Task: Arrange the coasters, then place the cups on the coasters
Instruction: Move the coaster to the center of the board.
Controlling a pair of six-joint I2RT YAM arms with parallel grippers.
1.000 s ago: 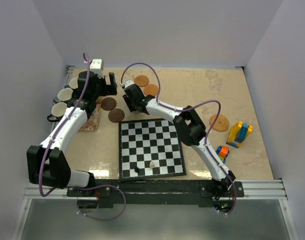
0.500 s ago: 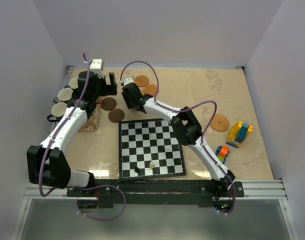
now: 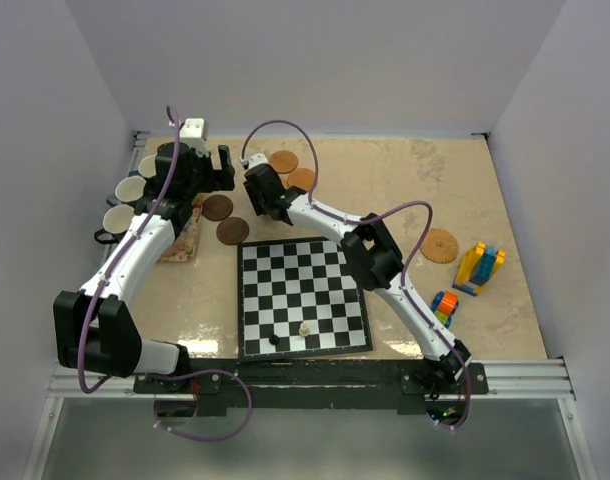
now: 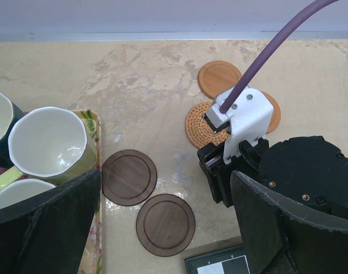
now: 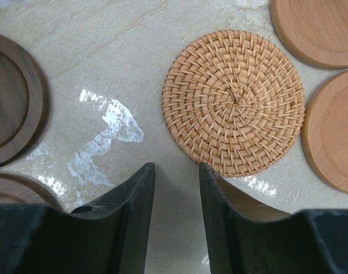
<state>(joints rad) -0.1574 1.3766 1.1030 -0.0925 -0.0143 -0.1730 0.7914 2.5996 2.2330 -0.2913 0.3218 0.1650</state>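
Note:
Two dark brown coasters (image 4: pixel 129 177) (image 4: pixel 165 224) lie side by side under my left gripper (image 4: pixel 165 177), which hangs wide open above them, holding nothing. A woven coaster (image 5: pixel 234 103) lies flat just ahead of my right gripper (image 5: pixel 175 168). Its jaws stand apart over bare table, and the right fingertip (image 5: pixel 211 177) is at the woven rim. Two tan coasters (image 5: pixel 316 28) (image 5: pixel 334 137) lie beyond it. A second woven coaster (image 3: pixel 438 245) sits far right. A pale green cup (image 4: pixel 48 145) and other cups (image 3: pixel 131 189) stand at the left.
A chessboard (image 3: pixel 300 295) with two pieces fills the near middle. The floral cloth mat (image 3: pixel 180 240) lies under the cups at the left wall. Toy blocks (image 3: pixel 479 268) (image 3: pixel 445 305) sit at the right. The two grippers are close together at the back left.
My right gripper has slid a little left and farther back, toward the back wall. The left arm has stayed still.

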